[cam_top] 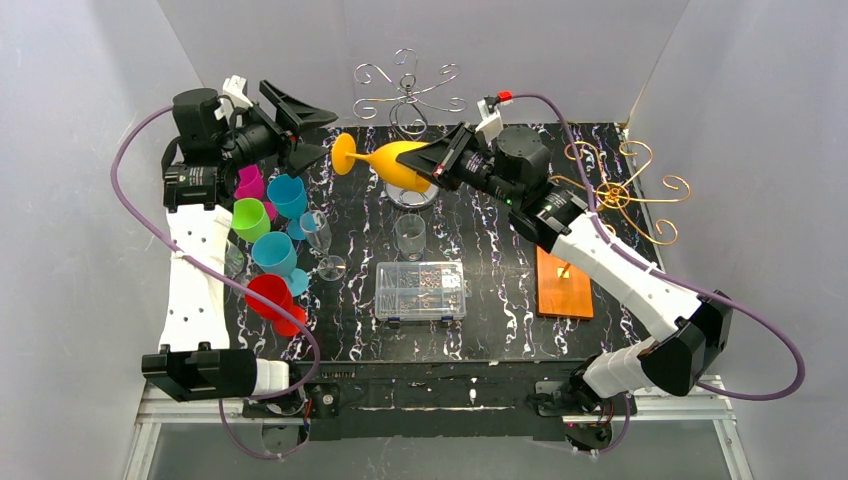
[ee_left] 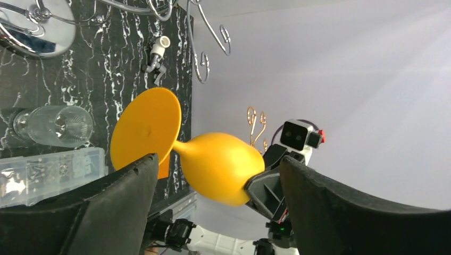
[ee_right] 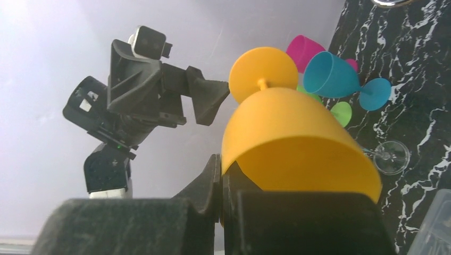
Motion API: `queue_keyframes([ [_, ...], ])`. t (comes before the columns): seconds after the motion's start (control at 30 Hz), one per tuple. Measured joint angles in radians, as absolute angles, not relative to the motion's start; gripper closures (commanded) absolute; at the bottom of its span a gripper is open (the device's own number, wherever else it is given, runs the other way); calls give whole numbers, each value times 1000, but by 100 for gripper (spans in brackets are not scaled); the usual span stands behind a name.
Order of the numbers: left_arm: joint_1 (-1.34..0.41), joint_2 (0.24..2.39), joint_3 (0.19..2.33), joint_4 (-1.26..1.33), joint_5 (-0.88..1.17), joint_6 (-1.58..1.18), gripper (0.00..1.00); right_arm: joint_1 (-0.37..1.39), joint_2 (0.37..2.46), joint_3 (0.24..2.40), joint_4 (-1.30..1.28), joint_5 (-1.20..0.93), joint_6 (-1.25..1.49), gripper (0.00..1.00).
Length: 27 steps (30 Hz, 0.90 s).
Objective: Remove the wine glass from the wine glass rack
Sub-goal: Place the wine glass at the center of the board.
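Right hand (cam_top: 424,168) pinches the wine glass (cam_top: 393,163) rim — left hand (cam_top: 314,133) spread beside its foot.

The wine glass (cam_top: 400,163) was smooth, opaque orange plastic with a soft satin sheen. The rack (cam_top: 408,92) was bright polished silver wire on a mirror-like metal base. The table (cam_top: 500,270) had a glossy black marble-look top veined in white. The fingers (ee_left: 340,212) of the left gripper (cam_top: 328,132) were matt black plastic, faintly grainy. The box (cam_top: 420,290) was clear, shiny plastic. A second rack (cam_top: 620,190) was glossy gold-coloured wire.
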<state>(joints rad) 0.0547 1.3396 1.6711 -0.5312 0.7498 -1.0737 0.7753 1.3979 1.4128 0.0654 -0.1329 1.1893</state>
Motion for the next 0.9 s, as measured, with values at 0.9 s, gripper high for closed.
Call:
queue_keyframes([
  [0.9, -261, 1340, 1907, -975, 340, -611, 2, 782, 1584, 1935, -964, 253, 589, 99],
])
